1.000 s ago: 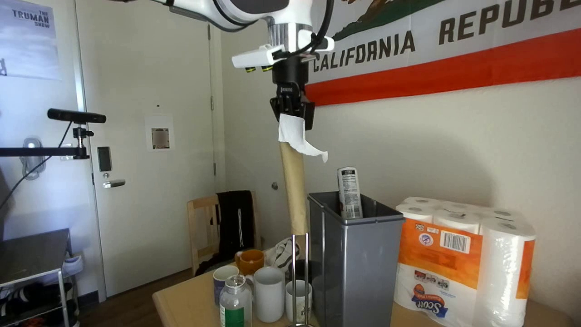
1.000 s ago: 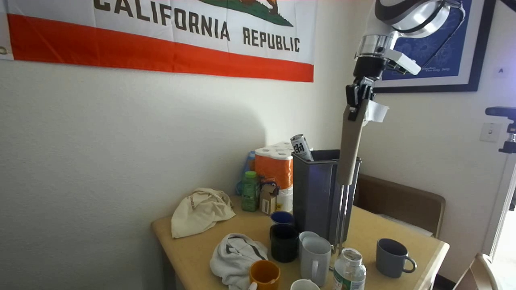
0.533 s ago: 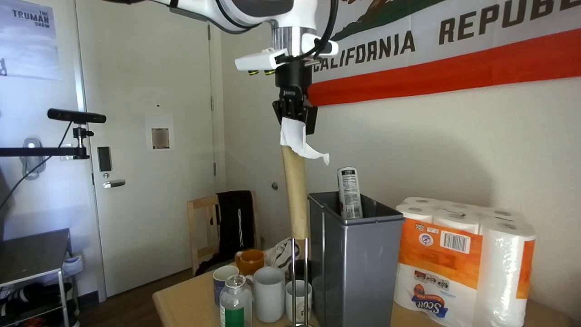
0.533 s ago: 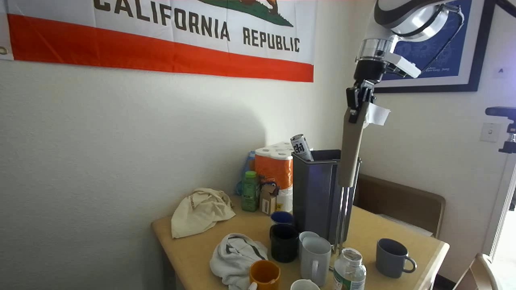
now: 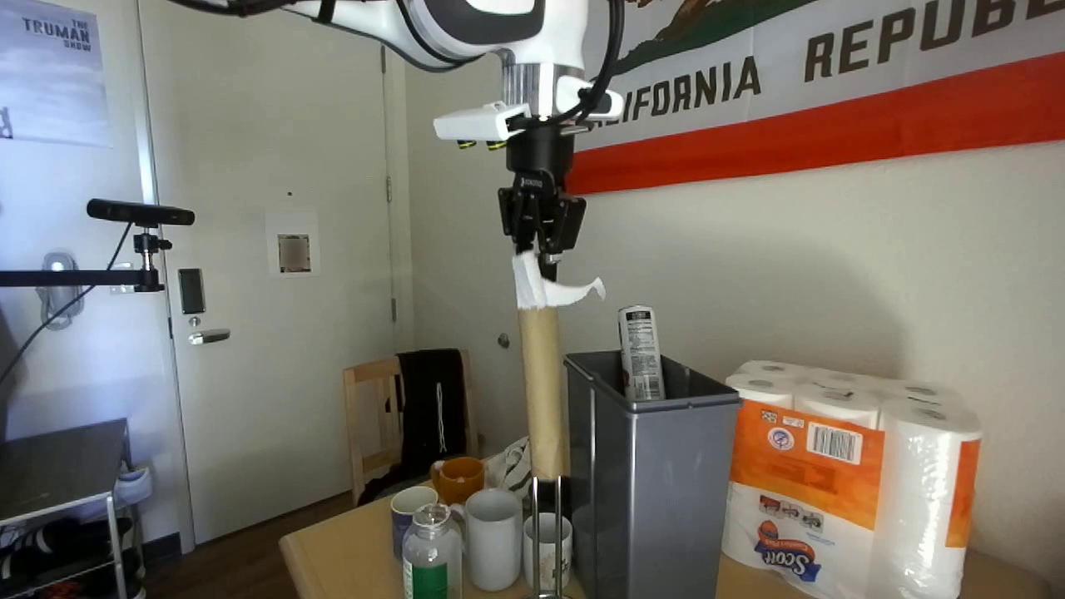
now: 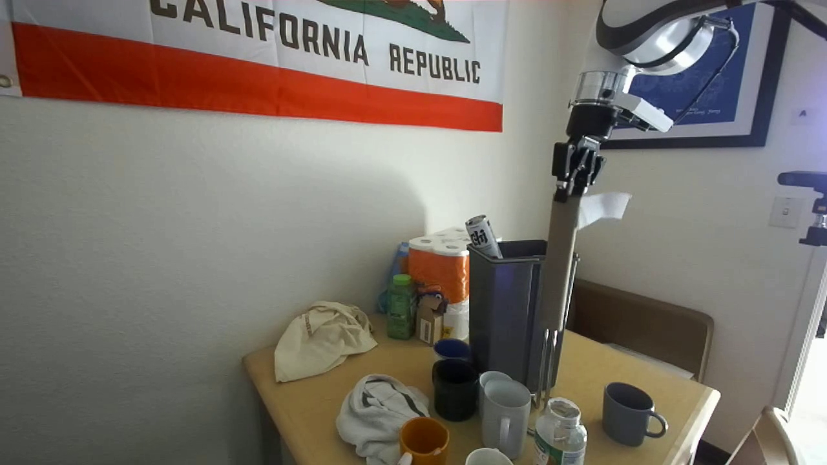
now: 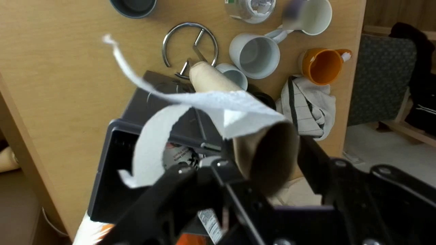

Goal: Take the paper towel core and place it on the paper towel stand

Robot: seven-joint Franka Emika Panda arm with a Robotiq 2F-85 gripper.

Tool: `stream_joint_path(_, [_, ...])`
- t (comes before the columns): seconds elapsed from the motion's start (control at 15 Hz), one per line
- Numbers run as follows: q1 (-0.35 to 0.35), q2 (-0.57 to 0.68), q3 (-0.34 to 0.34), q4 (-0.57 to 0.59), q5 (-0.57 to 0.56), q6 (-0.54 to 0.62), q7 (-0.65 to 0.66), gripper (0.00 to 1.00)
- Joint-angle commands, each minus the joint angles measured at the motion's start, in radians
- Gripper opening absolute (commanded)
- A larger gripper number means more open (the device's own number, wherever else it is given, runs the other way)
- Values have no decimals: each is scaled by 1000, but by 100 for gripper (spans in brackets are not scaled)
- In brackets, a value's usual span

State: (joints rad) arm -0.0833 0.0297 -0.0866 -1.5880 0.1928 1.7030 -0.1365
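Wrist view: the hand [image 7: 267, 154] straddles the core [image 7: 213, 80] at one end, whether gripping unclear.

The tan paper towel core [image 5: 544, 391] tilts slightly around the top of the silver stand [image 5: 536, 537].

CALIFORNIA REPUBLIC runs in dark capitals along the California flag [image 6: 258, 72]. I read THE TRUMAN SHOW on the pale blue poster [image 5: 54, 79], Scott on the plastic-wrapped pack of rolls [image 5: 849, 478], "chi" on the can [image 6: 483, 236] and a small A on the wall [image 6: 743, 200]. The can's small print escapes me.
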Motion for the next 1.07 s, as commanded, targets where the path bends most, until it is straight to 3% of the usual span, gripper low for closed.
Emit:
stream_joint_path(0.0, [-7,-6,-1,-3,24,-26,-21,83])
stream_joint_path(0.13, [-6,-5,-1,1,21,-29,-19,98])
stream_joint_path(0.2, [-6,-4,-1,2,19,-30,-18,100])
stream_joint_path(1.0, [-5,-12,-1,8,9,-58,-7,100])
